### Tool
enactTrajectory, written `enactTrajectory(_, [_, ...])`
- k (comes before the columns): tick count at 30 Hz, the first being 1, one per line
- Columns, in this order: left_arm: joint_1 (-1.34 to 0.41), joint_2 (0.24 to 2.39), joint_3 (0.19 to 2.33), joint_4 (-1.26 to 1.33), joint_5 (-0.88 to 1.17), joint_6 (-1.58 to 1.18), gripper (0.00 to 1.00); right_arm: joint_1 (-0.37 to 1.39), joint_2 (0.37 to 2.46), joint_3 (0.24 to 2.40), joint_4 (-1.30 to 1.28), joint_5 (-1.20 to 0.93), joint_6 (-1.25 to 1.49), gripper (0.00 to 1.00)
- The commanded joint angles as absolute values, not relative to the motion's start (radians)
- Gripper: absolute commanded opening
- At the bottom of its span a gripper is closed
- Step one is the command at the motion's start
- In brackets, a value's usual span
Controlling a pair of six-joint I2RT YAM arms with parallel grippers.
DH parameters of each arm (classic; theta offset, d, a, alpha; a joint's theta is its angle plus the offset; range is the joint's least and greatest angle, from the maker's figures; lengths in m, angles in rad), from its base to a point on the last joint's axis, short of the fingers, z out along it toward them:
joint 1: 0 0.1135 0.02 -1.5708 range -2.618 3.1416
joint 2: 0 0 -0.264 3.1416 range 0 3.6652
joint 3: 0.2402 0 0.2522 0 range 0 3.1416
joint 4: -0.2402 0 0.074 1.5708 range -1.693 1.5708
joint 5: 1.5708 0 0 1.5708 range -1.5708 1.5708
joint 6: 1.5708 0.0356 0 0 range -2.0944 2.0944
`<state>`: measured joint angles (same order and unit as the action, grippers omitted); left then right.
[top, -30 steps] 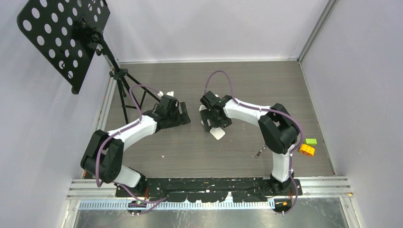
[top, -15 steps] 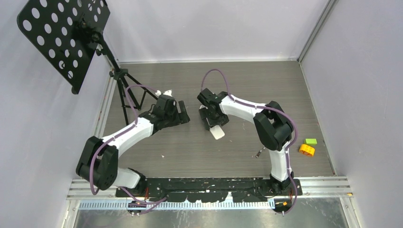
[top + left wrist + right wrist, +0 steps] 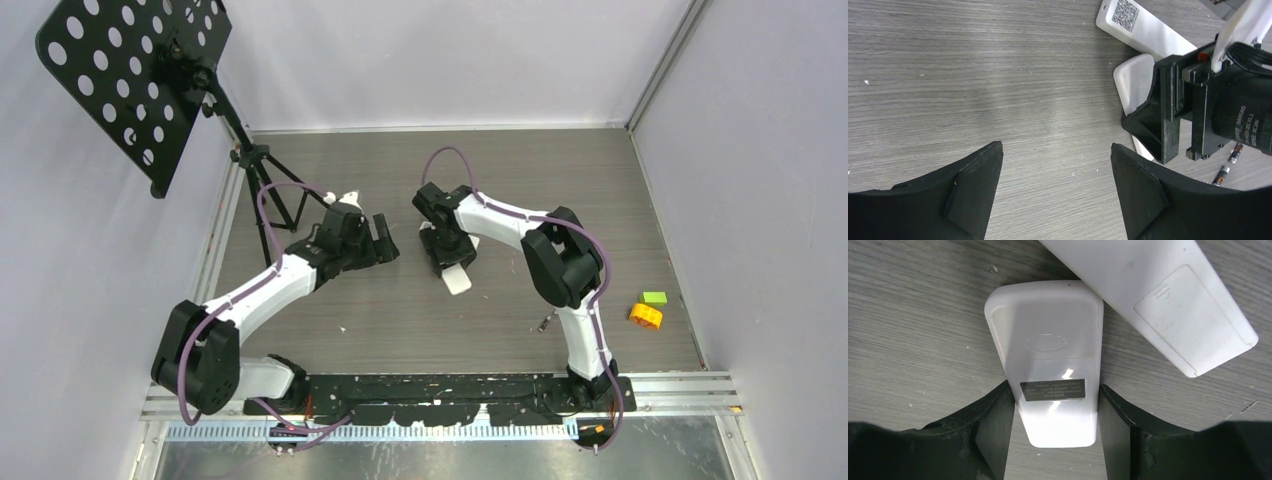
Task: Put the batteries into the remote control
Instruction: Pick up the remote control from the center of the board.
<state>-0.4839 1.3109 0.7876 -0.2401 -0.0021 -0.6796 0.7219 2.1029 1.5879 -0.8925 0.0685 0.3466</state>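
Observation:
A small white remote lies back up on the table, with a dark label on it. My right gripper straddles its near end, both fingers against its sides. A longer white remote lies beside it, back up, its battery cover closed. In the top view the small remote sticks out from under my right gripper. My left gripper is open and empty over bare table, left of the remotes. Two batteries lie to the right of the right gripper.
An orange-yellow block and a green block lie near the right wall. A black music stand on a tripod stands at the back left, close to my left arm. Walls close off three sides.
My right arm has folded leftward and its gripper has turned slightly over the small remote. My left arm has swung out at the elbow, its gripper staying near the same spot.

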Motion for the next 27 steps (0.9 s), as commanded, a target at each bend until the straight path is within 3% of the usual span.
enactTrajectory(1, [-0.479, 1.264, 0.76, -0.192, 0.055, -0.671, 0.82, 0.713, 2.078, 1.597, -0.872, 0.051, 0.361, 0.4])
enactTrajectory(10, [-0.498, 1.266, 0.659, 0.083, 0.296, -0.736, 0.8, 0.681, 1.796, 1.346, -0.502, -0.062, 0.777, 0.36])
enactTrajectory(17, [-0.626, 1.26, 0.635, 0.182, 0.183, -0.808, 0.81, 0.717, 1.651, 1.168, -0.275, -0.065, 1.233, 0.36])
enactTrajectory(24, [-0.668, 1.223, 0.606, 0.224, 0.115, -0.851, 0.81, 0.741, 1.574, 1.067, -0.16, -0.054, 1.443, 0.37])
enactTrajectory(27, [-0.67, 1.211, 0.597, 0.21, 0.09, -0.857, 0.74, 0.747, 1.548, 1.029, -0.112, -0.084, 1.49, 0.37])
